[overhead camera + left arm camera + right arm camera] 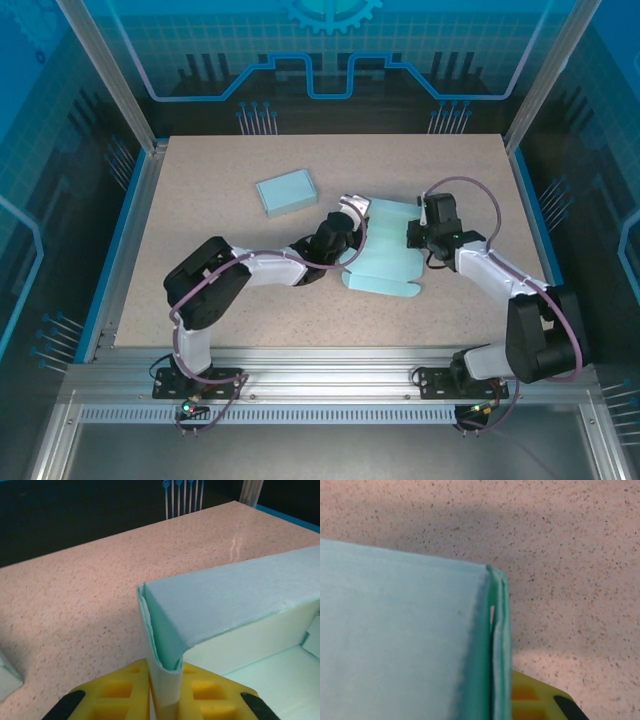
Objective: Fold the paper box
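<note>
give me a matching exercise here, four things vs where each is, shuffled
1 left gripper
2 right gripper
3 half-folded light-blue paper box
4 closed light-blue paper box

a lying apart, farther back and left
b shut on the half-folded box's right wall
c open-topped, between the two grippers
d part open around the half-folded box's left wall

Pairs: 1-d, 2-b, 3-c, 4-a

Speckled table (200, 210), aluminium frame (330, 384)
</note>
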Robot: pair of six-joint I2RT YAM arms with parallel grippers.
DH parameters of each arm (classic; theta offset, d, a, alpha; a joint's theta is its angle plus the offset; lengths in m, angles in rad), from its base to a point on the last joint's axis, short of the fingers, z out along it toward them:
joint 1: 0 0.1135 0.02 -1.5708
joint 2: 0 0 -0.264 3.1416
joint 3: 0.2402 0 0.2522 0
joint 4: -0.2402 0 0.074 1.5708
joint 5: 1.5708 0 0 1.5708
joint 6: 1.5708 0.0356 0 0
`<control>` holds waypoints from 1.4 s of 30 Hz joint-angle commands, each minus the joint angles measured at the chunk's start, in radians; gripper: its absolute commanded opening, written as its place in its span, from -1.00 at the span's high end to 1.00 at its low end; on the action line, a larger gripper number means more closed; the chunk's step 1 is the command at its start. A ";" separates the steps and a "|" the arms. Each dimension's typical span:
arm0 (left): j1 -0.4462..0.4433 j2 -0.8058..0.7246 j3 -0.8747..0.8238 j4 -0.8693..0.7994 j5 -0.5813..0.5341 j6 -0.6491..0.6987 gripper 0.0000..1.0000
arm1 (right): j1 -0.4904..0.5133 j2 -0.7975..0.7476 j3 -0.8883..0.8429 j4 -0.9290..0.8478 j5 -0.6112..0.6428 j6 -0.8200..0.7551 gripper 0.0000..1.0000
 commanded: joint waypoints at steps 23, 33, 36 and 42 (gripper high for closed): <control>-0.055 -0.316 -0.112 -0.833 0.112 -0.679 0.66 | 0.373 0.016 0.217 -0.695 0.262 0.322 1.00; -0.047 -0.221 -0.023 -0.951 0.054 -0.759 0.80 | 0.398 0.289 0.367 -0.767 0.301 0.304 0.99; -0.031 -0.180 0.015 -0.982 0.045 -0.783 0.82 | 0.398 0.356 0.408 -0.770 0.298 0.286 0.99; 0.021 -0.110 0.051 -0.989 0.070 -0.799 0.80 | 0.396 0.437 0.465 -0.763 0.242 0.252 0.99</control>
